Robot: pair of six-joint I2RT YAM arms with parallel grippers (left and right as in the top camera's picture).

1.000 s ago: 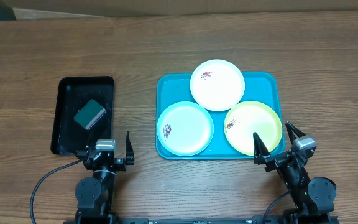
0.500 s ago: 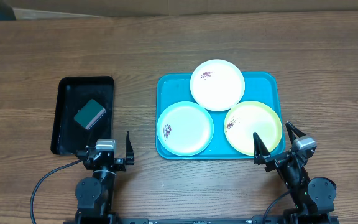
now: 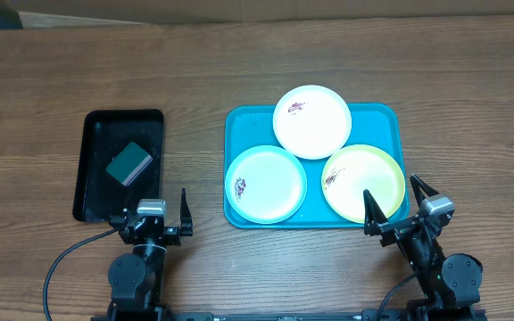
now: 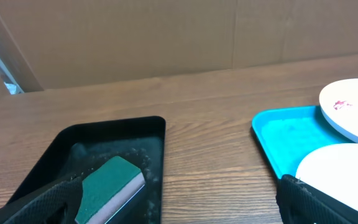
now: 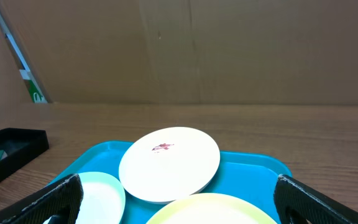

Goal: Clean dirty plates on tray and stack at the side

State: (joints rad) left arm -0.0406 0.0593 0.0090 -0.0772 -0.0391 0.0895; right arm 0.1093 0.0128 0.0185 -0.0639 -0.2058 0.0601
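Three plates lie on the turquoise tray (image 3: 244, 121): a white plate (image 3: 311, 121) at the back, a pale blue plate (image 3: 266, 184) front left, a yellow-green plate (image 3: 363, 183) front right. Each carries a small dark-red smear. The white plate's back edge rests over the tray's back rim. My left gripper (image 3: 160, 217) is open and empty near the table's front edge, beside the black tray. My right gripper (image 3: 398, 204) is open and empty at the tray's front right corner, its left finger over the yellow-green plate's rim. The right wrist view shows the white plate (image 5: 169, 163) and the tray (image 5: 253, 167).
A smaller black tray (image 3: 92, 169) stands left of the turquoise tray and holds a green sponge (image 3: 129, 163), which also shows in the left wrist view (image 4: 107, 190). Bare wood table lies between the two trays and to the right of the tray.
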